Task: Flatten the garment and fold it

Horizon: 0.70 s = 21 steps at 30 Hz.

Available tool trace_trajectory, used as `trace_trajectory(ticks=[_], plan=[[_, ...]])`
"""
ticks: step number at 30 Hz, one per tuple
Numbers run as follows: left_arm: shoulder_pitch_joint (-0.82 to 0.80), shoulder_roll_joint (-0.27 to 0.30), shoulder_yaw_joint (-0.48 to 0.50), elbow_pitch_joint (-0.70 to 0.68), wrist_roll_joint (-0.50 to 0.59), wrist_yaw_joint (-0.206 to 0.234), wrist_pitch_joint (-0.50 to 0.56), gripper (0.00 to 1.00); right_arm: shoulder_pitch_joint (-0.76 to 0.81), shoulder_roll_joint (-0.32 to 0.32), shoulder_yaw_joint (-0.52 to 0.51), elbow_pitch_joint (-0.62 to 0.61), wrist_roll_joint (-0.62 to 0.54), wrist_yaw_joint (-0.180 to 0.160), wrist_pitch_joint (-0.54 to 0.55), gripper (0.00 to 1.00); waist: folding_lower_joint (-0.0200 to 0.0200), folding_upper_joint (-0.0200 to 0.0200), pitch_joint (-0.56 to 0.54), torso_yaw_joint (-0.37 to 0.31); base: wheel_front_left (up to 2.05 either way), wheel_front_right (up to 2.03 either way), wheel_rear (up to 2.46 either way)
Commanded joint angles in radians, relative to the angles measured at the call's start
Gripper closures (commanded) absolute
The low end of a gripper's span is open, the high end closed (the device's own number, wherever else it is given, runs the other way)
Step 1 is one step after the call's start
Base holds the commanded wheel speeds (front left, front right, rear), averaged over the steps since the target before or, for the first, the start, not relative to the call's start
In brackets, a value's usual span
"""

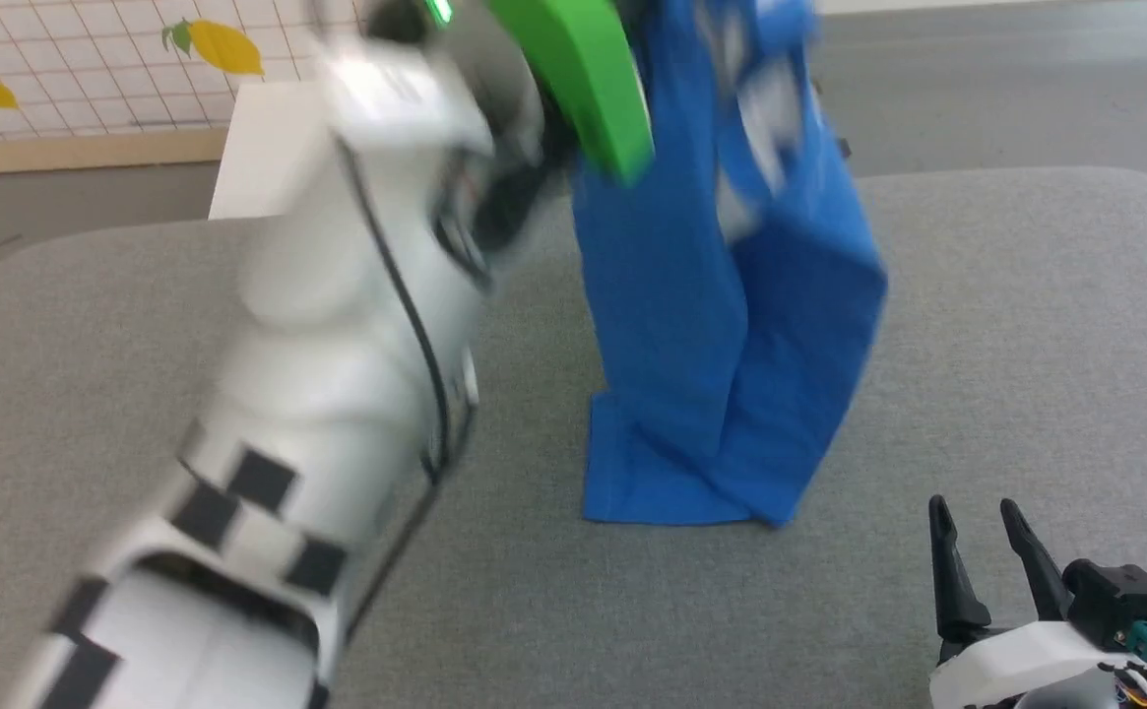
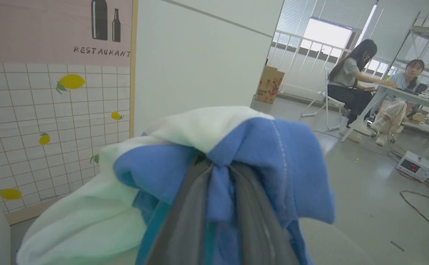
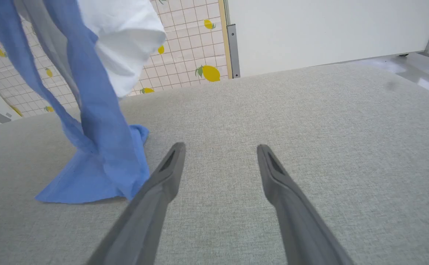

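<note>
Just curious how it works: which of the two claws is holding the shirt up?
The left gripper: it is shut on the garment, which hangs down to the grey table. The right gripper sits open and empty beside it.

The head view looks down on the grey padded table (image 1: 1026,325), left forearm (image 1: 337,345) close at 8 o'clock. The left wrist view, raised, faces the room; the right wrist view skims the table. All share the garment (image 1: 721,325).

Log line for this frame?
left gripper: shut on garment | garment: hanging, lower edge on table | right gripper: open | fold: not begun
</note>
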Motion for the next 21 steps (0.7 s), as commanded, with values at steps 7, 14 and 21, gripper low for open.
trace_trajectory(ticks=[7, 14, 21], plan=[[0.249, -0.001, -0.22, 0.058, -0.05, -0.002, 0.028, 1.0, -0.021, 0.001, 0.016, -0.006, -0.028, -0.001, 0.012, 0.0, 0.0001, -0.0001, 0.032, 0.012, 0.0, 0.0, 0.0], [0.413, 0.008, -0.39, 0.209, -0.022, 0.001, 0.212, 1.0, -0.011, 0.001, 0.019, -0.005, -0.026, -0.001, 0.015, 0.0, 0.0001, -0.0001, 0.026, 0.021, 0.0, 0.0, 0.0], [0.482, 0.021, -0.331, 0.204, -0.121, 0.019, 0.254, 0.0, 0.007, 0.001, 0.019, 0.004, -0.017, -0.001, 0.015, 0.0, 0.0001, -0.0001, -0.007, 0.044, 0.0, 0.0, 0.0]])
